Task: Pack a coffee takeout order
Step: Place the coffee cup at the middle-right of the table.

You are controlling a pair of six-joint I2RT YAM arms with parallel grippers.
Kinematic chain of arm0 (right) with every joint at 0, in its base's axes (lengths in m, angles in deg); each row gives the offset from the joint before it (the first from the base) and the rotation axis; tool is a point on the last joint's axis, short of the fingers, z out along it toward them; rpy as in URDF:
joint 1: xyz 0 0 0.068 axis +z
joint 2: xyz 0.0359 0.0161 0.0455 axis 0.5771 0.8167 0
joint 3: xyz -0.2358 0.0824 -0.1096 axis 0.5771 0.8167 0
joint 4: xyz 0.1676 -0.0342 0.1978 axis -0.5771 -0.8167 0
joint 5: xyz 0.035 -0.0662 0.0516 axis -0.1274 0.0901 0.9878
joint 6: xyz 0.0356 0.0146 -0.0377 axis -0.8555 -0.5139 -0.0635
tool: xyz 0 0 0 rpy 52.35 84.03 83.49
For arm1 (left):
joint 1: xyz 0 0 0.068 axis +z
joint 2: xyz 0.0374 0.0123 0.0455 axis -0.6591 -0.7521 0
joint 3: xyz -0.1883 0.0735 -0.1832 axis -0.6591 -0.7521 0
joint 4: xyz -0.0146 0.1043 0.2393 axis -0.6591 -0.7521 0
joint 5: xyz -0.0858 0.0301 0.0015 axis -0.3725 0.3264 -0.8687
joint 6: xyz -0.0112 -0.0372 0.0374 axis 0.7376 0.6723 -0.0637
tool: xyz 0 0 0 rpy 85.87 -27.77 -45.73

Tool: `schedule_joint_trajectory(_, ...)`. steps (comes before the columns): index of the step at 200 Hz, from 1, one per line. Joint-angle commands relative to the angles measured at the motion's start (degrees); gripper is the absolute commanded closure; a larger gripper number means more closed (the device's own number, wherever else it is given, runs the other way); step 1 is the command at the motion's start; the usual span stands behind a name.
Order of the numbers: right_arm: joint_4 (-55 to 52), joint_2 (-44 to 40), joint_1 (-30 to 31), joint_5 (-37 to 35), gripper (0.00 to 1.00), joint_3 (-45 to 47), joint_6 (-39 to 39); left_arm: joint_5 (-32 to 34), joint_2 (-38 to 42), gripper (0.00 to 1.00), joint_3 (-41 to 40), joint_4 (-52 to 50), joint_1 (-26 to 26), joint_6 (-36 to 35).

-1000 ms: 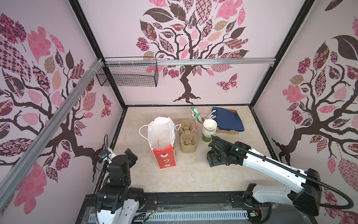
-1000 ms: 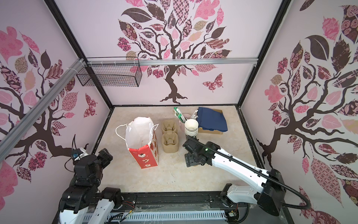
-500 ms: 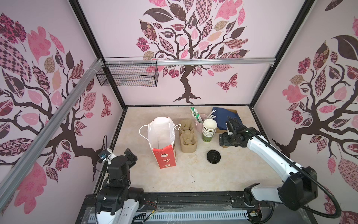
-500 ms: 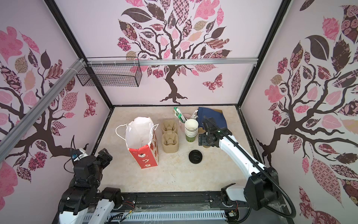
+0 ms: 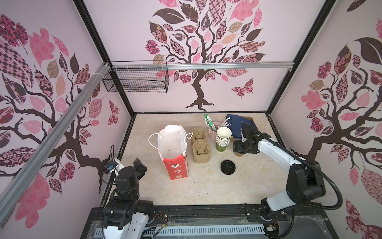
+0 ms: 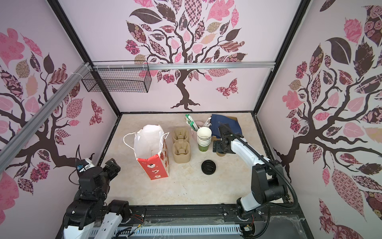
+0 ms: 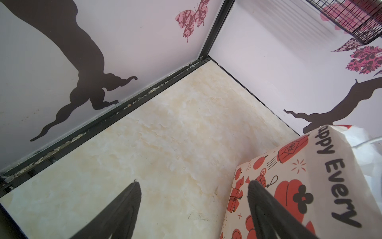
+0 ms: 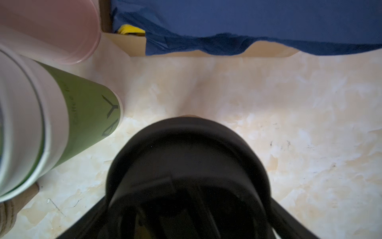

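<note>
Right gripper [image 5: 239, 149] jaws apart, straddling lidded cup [image 8: 186, 157] by stack [image 5: 223, 138]. I see left gripper [image 7: 193, 183] spread wide near bag [image 7: 299, 175]. 1 loose lid [image 5: 228, 166] on table [image 5: 206, 186].

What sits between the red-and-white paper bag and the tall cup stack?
The tan pulp cup carrier, close beside the bag; both top views show it.

The lidded cup [image 8: 186, 161] sits under the right gripper [image 5: 238, 149], between its fingers. The stack of cups [image 5: 223, 138] stands just left of the gripper. The napkin [image 5: 235, 126] lies beyond it, and a loose lid [image 5: 228, 166] lies behind, nearer the robot.
</note>
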Motion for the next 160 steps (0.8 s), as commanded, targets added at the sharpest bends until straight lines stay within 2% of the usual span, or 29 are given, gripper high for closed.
schedule_joint_trajectory(1, 1.5, 1.8, -0.5, 0.7, 0.08, 0.7, 0.3, -0.6, 0.1, 0.15, -1.1, 1.6, -0.2, 0.0)
schedule_joint_trajectory(41, 1.7, 3.4, -0.6, -0.1, 0.06, 1.2, 0.9, -0.4, 0.0, 0.15, -1.0, 1.5, -0.2, 0.0)
schedule_joint_trajectory(69, 1.2, 3.6, -0.6, -0.7, 0.0, 1.0, 1.1, -0.6, -0.1, 0.15, -1.0, 1.3, -0.2, 0.0)
schedule_joint_trajectory(111, 0.8, 2.8, -0.6, -1.8, 0.0, 0.8, 1.5, -0.5, -0.1, 0.15, -0.8, 1.1, -0.2, 0.0)
schedule_joint_trajectory(160, -1.5, -1.0, -0.7, -3.7, 0.0, -2.0, 2.3, -5.5, -3.1, 0.14, 1.0, 1.1, -0.2, -2.4)
